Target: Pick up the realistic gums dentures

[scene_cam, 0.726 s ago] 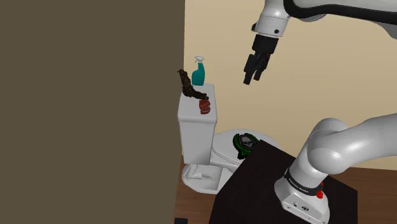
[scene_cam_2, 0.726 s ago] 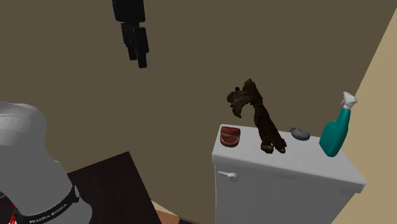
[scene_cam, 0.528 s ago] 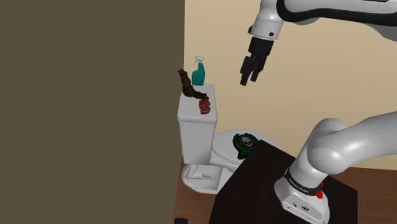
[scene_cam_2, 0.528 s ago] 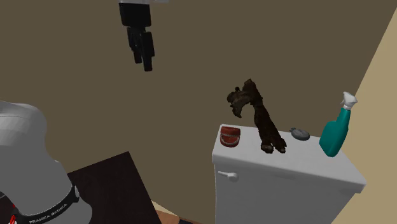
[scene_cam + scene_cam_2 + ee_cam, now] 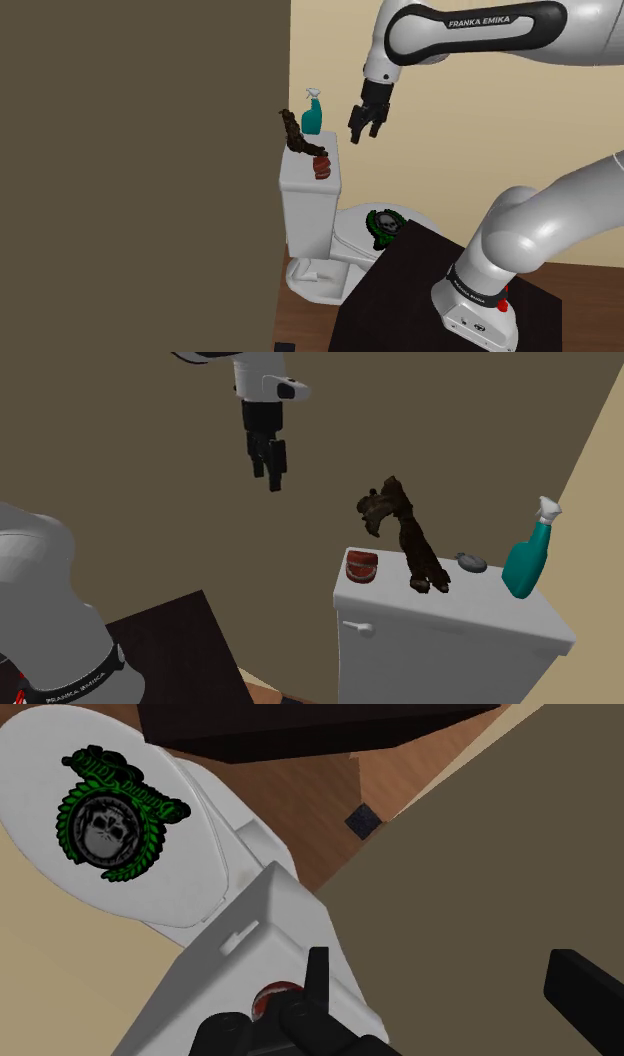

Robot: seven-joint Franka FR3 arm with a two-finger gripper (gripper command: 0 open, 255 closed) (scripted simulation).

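Note:
The dentures [image 5: 321, 166], red gums with pale teeth, lie on the white toilet tank lid [image 5: 305, 182] at its near end. They also sit at the lid's left end in the second exterior view [image 5: 361, 566]. My black gripper [image 5: 360, 128] hangs in the air above the tank and to the shoulder view's right of it, apart from everything. From the second exterior view the gripper [image 5: 272, 470] is up and left of the dentures. In the wrist view the fingers [image 5: 317, 984] stand wide apart with nothing between them, and the dentures [image 5: 270, 996] peek out beside one finger.
A dark brown twisted figure [image 5: 410, 542], a small grey object [image 5: 471, 562] and a teal spray bottle [image 5: 527, 557] share the tank lid. A brown wall [image 5: 140, 170] flanks the toilet. The seat lid carries a green skull emblem [image 5: 385, 227]. My dark stand [image 5: 410, 290] abuts the bowl.
The gripper has swung toward the toilet tank and come a little lower: leftward in the shoulder view, rightward in the second exterior view. Objects on the lid have not moved.

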